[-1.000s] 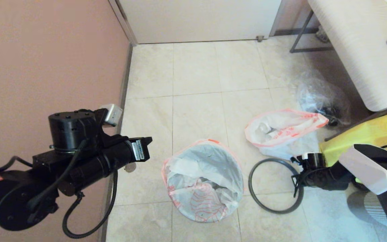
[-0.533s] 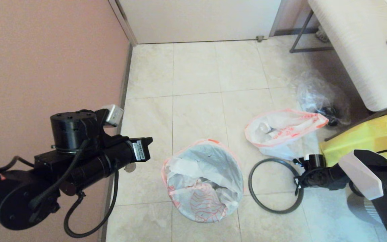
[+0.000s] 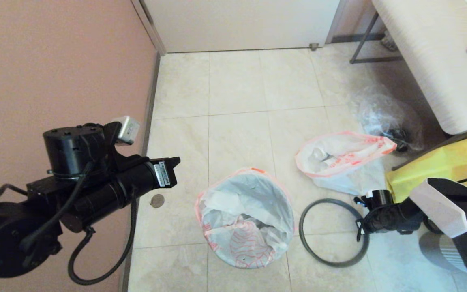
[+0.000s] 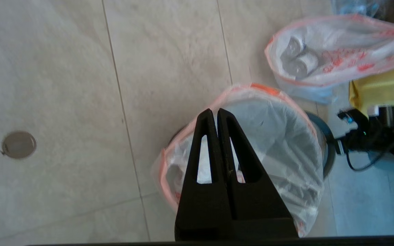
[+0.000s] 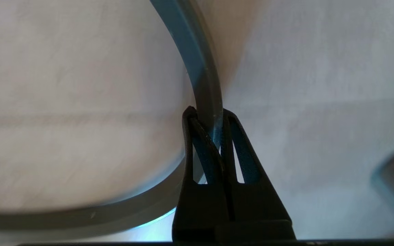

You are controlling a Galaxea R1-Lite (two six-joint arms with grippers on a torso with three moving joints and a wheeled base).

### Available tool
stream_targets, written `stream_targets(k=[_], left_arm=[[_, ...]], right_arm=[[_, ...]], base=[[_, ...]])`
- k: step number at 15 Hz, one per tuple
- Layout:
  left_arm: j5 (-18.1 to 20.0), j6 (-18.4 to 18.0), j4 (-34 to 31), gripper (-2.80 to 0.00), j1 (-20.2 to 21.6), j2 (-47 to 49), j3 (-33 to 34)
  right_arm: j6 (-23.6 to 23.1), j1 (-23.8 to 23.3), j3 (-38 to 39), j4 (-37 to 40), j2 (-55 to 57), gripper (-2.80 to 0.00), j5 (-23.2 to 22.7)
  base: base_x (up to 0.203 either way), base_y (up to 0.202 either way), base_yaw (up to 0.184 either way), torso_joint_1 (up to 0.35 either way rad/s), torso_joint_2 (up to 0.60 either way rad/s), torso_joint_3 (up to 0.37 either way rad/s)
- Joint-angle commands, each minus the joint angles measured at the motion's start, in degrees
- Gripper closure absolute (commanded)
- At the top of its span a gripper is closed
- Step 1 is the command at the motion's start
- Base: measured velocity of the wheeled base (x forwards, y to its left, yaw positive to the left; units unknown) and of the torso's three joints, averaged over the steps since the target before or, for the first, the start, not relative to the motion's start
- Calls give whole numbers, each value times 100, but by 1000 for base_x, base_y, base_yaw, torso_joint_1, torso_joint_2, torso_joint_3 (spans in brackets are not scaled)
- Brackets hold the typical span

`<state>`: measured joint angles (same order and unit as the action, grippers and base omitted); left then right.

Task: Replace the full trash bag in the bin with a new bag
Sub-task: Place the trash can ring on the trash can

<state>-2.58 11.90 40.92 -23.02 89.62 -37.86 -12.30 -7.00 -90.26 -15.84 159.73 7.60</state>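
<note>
Left gripper [image 4: 216, 114]: held in the air by the pink wall, left of the bin; jaws are clenched with nothing between them.
Floor drain [image 3: 157, 200]: a small round cover is set in the tiled floor [image 3: 237, 85], between the left arm and the bin.
Bin [image 3: 245, 218]: positioned on the floor at centre; its body is covered by the liner.
New bag [image 3: 258, 202]: fitted inside the bin, with its pink-edged mouth draped over the bin's top; red line drawings are visible on it.
Rim ring [image 3: 333, 232]: laid flat on the floor just right of the bin.
Right gripper [image 5: 206, 114]: positioned low at the ring's right side; jaws are closed on the ring.
Full trash bag [image 3: 341, 160]: laid on the floor behind the ring, close beside the bin.
Yellow bag [image 3: 440, 166]: located at far right.
</note>
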Motion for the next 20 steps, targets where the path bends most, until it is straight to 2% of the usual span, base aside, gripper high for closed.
stream_targets(k=[1,4,6,8,11,13,15,17,20], left_arm=[[-5,6,7,0,-1,-206,-51],[-7,-5,-51,0,-1,-413,-96],[8,5,-399,0,-21,-669,-208],[32,67,-926,0,-209,-1071,-377],[43,163,-1249,0,-269,-1407,-573],[78,226,-1601,0,-582,-1602,-678],[82,470,-1976,0,-916,-1707,-833],[83,497,-2168,0,-1015,-1838,-923],[83,498,-2676,0,-1056,-1978,-1151]], right_arm=[[72,28,578,-119,-752,0,31],[171,13,1481,-245,-1965,0,69],[179,18,1965,-252,-2853,0,119],[116,80,2261,-165,-3729,0,269],[38,324,2405,425,-5133,0,441],[28,590,2453,1021,-6036,0,580],[36,867,2494,1753,-6825,0,733],[69,1297,2506,2465,-7376,0,863],[447,2171,2463,2725,-7673,0,1033]], base=[[0,0,0,0,0,0],[0,0,0,0,0,0],[0,0,0,0,0,0],[0,0,0,0,0,0],[0,0,0,0,0,0],[0,0,0,0,0,0],[0,0,0,0,0,0],[0,0,0,0,0,0],[0,0,0,0,0,0]])
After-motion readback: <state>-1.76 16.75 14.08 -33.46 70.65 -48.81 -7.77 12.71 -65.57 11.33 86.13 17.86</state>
